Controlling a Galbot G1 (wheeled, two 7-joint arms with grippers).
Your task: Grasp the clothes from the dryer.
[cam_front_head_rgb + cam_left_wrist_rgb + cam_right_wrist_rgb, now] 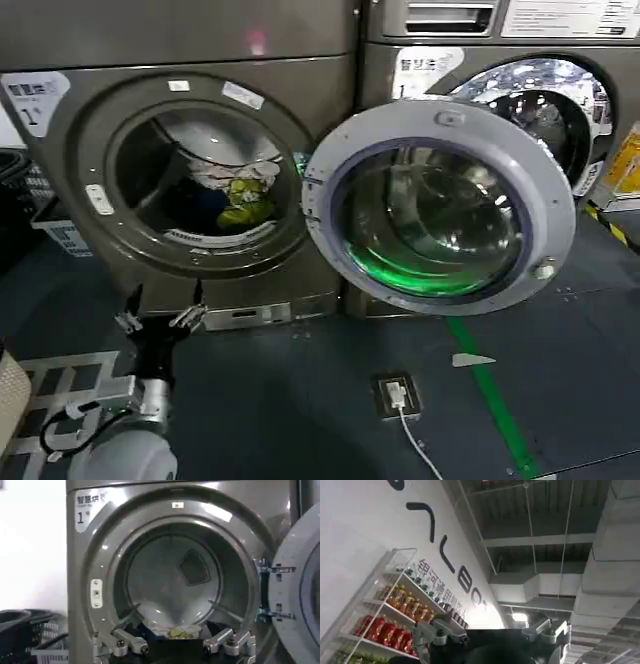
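Left tool [160, 318] spread wide, holding nothing.
It hovers low before the dryer [70, 180], clothes [235, 190] untouched inside; right tool [492, 635] spread, pointing ceilingward.

The clothes [232, 192] lie in the dryer [60, 240] drum, ahead of and above the left gripper [160, 318], whose fingers stand spread apart. In the left wrist view the clothes [175, 630] show low in the drum, just past the gripper [172, 645]. The dryer stands on the dark floor [300, 400], its door [440, 205] swung open to the gripper's right. On the floor, right of the gripper, lie a green stripe [495, 400] and a small plate [397, 395] with a white cable [420, 445]. A basket [55, 235] sits left of the gripper
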